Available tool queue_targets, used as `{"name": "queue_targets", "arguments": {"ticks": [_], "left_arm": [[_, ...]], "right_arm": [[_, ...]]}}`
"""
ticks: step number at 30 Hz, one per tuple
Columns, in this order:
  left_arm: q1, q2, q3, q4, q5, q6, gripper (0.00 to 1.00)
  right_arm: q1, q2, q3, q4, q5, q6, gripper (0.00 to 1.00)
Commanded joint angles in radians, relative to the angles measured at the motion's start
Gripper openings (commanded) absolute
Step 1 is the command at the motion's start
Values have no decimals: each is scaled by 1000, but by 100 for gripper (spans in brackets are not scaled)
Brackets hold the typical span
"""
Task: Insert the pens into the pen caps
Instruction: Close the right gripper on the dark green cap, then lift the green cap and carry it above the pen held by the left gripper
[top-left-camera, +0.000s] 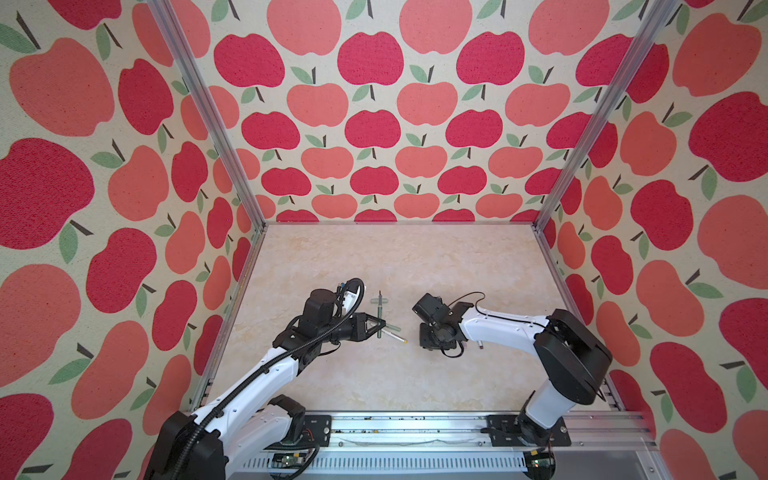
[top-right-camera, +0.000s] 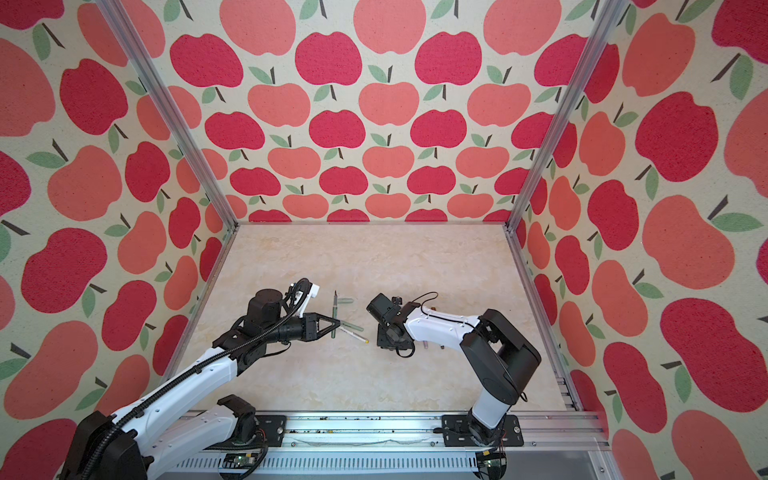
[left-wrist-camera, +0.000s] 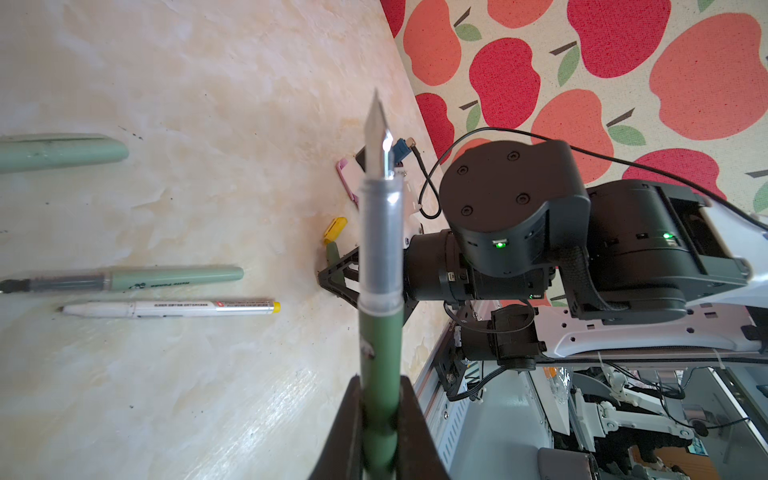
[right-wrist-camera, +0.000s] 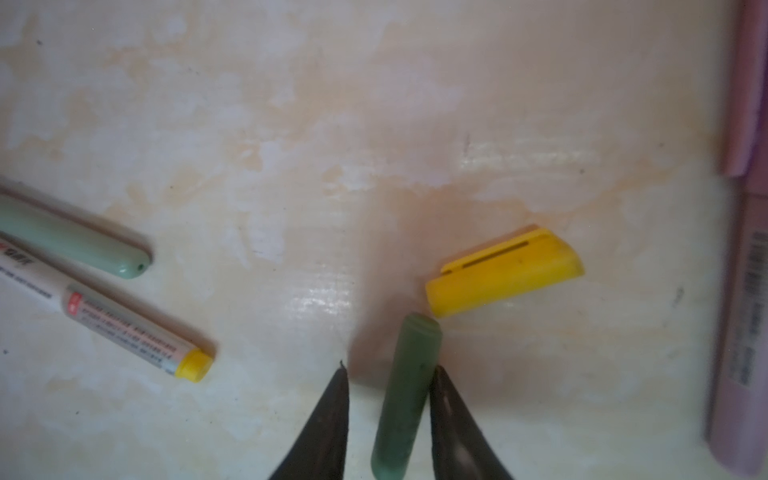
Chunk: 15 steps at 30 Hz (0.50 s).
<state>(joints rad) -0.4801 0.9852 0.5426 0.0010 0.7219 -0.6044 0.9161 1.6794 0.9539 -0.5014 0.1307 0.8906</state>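
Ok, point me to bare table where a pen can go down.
Bare: the far half of the table up to the back wall, and the near strip before the front rail. Crowded: the middle, around the left hand, the yellow-ended pen and the yellow cap.

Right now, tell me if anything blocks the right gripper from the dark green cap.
Nothing visible: the dark green cap lies inside the open right gripper. The yellow cap sits beyond its tip, outside the jaws.

Left claw (top-right-camera: 336, 323) clamped on dark green pen (top-right-camera: 335, 305), near its rear end. Pale green pen (top-right-camera: 354, 326), white-yellow pen (top-right-camera: 354, 335) lie on bench (top-right-camera: 374, 257) just past claw tips; pale green cap (top-right-camera: 347, 300) beside the held pen.
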Motion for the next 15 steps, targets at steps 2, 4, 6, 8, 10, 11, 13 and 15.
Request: {"name": "queue_targets", "arguments": {"ticks": [2,4,6,8,10,11,13,15], "left_arm": [[-3,-9,16,7,13,3,0],[-3,-6,19,9,11,3,0],[-3,1,22,11,11,1,0],[-4,8,25,13,13,0,0],[-7,13,26,12,12,-1,0],[-9,13,26,11,13,0,0],[-12,13,28,8,10,0,0],[-17,12,28,2,3,0,0]], "right_arm": [[1,39,14,-32,6,-43,25],[1,39,13,-35,6,-49,22],[3,39,10,-35,9,-53,17],[3,36,6,-35,8,-57,15],[3,31,5,-35,8,-61,13],[2,27,5,-35,6,-64,12],[3,14,5,-34,7,-72,10],[3,-4,3,-31,10,-84,9]]}}
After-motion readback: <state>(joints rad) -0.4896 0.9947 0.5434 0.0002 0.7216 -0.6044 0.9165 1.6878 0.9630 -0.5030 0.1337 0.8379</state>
